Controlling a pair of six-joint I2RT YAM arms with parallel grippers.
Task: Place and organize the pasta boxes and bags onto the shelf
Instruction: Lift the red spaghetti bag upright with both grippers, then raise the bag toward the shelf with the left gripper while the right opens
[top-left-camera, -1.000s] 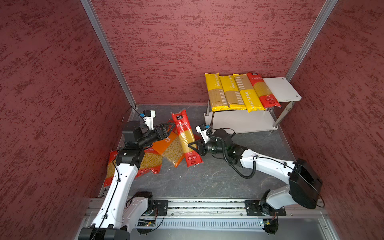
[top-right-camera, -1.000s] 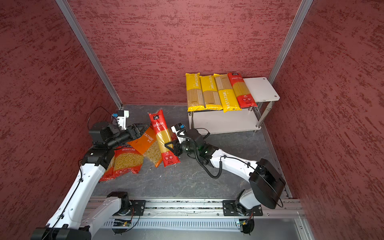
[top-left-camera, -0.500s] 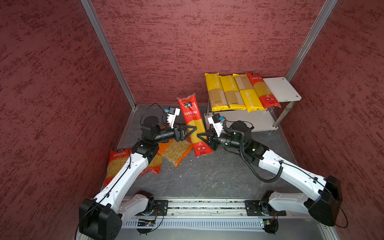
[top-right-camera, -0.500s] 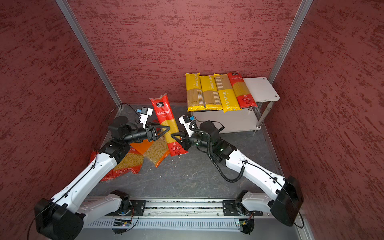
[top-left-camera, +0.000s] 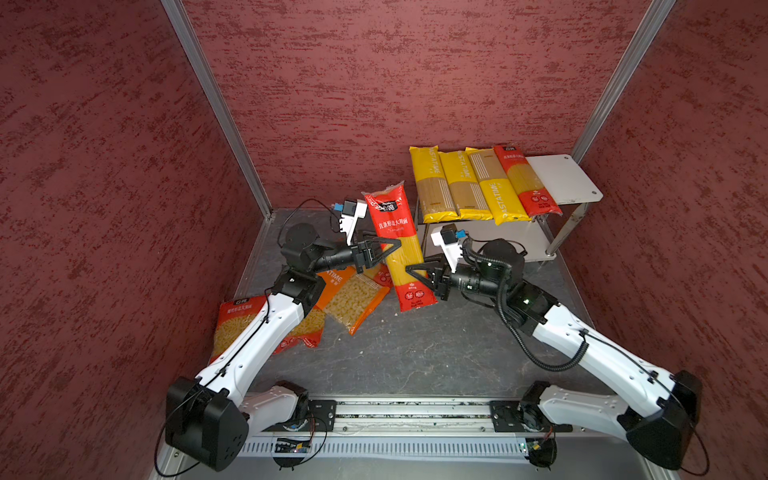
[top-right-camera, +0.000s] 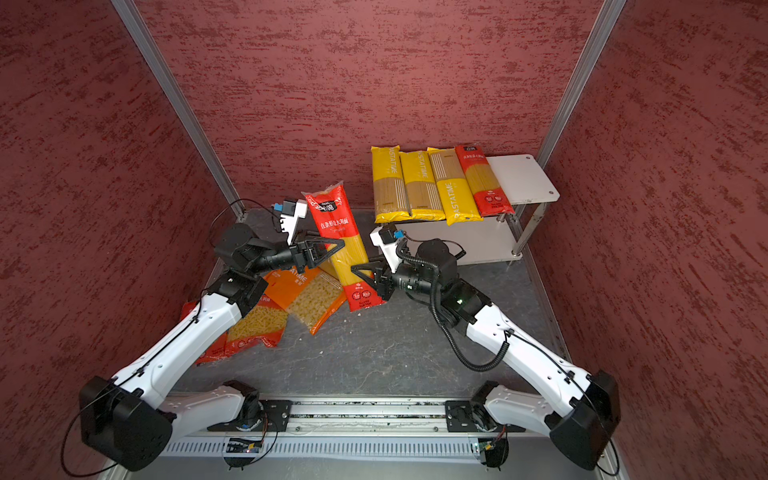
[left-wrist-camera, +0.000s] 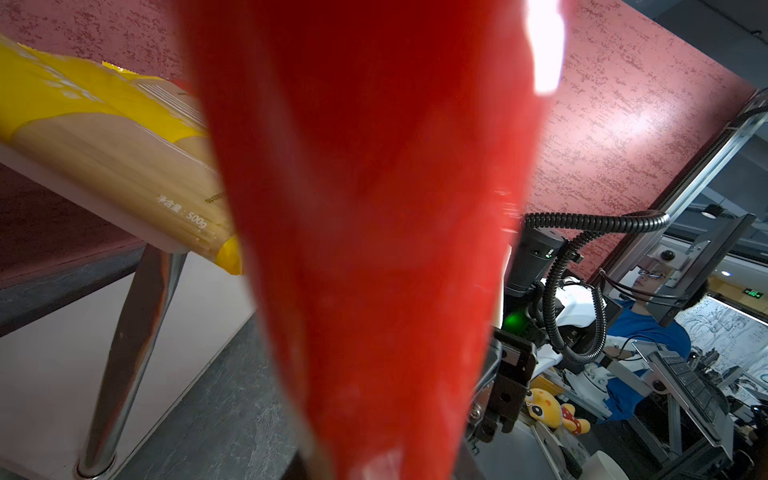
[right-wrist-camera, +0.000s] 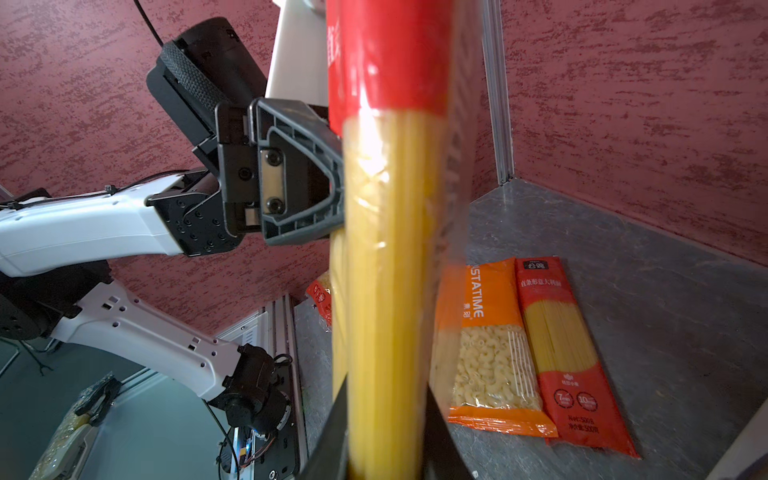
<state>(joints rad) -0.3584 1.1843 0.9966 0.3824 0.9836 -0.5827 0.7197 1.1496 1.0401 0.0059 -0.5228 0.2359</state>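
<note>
Two grippers on one pack right now. The right gripper (top-left-camera: 415, 275) is clamped on the lower part of the spaghetti pack (top-left-camera: 392, 226). In the right wrist view its dark fingers (right-wrist-camera: 444, 449) sit either side of the yellow strands. The left gripper (top-left-camera: 392, 248) is pinching the same pack higher up, roughly where the red label meets the clear window. Its own wrist view is mostly blurry red plastic, so not much help there.

The pack stands on end, leaning with its top toward the back wall (top-left-camera: 415, 83), just left of the shelf (top-left-camera: 561, 178). Can't tell if its bottom end clears the floor (top-left-camera: 415, 353).

On the shelf's top board, three yellow packs (top-left-camera: 461, 187) lie side by side. A red pack (top-left-camera: 525, 183) touches the rightmost one, and all four hang a bit over the front edge.

Down on the floor, below the left gripper, there's an orange pack (top-left-camera: 353, 295) of macaroni lying flat. The right wrist view shows a loose red pack (right-wrist-camera: 569, 353) of spaghetti right alongside it, edges touching. Both top views mostly hide that one behind the pack being held. Further toward the left wall, two wide red packs (top-left-camera: 237, 324) lie flat, partly covered by the left arm.
</note>
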